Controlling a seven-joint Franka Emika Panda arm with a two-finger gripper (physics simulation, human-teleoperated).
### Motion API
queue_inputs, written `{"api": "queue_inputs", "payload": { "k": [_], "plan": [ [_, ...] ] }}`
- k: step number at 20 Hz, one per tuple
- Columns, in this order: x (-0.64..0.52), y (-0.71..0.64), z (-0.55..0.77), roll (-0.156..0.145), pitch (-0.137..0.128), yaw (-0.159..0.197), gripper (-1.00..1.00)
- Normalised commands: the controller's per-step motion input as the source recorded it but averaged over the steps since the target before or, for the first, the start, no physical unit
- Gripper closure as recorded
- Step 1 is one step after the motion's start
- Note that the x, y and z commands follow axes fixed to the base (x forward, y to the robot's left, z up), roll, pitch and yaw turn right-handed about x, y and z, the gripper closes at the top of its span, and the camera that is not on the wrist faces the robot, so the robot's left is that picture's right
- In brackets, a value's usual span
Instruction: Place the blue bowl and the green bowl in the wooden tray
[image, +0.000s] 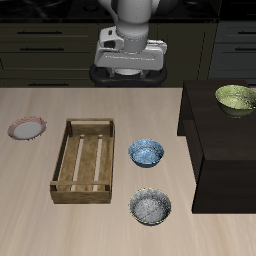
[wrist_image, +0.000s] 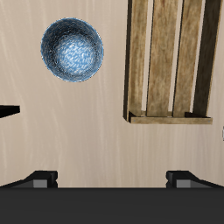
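Observation:
The blue bowl (image: 147, 152) sits on the table just beside the wooden tray (image: 85, 160), which is empty. The green bowl (image: 236, 98) stands on a dark raised block (image: 225, 150) at the table's side. My gripper (image: 130, 70) hangs high above the table's back edge, well away from both bowls. In the wrist view the blue bowl (wrist_image: 72, 50) and one end of the tray (wrist_image: 171, 61) lie far below. My gripper (wrist_image: 112, 179) is open and empty, with both fingertips (wrist_image: 39, 179) wide apart.
A grey speckled bowl (image: 150, 207) sits near the table's front edge, in front of the blue bowl. A pink-rimmed plate (image: 27, 128) lies to the left of the tray. The dark block's edge shows in the wrist view (wrist_image: 7, 110).

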Motion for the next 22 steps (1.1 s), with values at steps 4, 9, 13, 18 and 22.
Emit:
{"api": "queue_inputs", "payload": {
  "k": [4, 9, 13, 18, 22],
  "plan": [
    [0.29, -0.02, 0.04, 0.001, -0.02, -0.009, -1.0],
    [0.42, -0.03, 0.01, 0.008, -0.04, -0.003, -1.0],
    [0.34, 0.05, -0.07, -0.009, -0.043, 0.022, -1.0],
    [0.32, 0.13, -0.2, -0.019, 0.017, 0.008, -1.0],
    [0.24, 0.18, -0.19, 0.012, 0.019, 0.005, -1.0]
  ]
}}
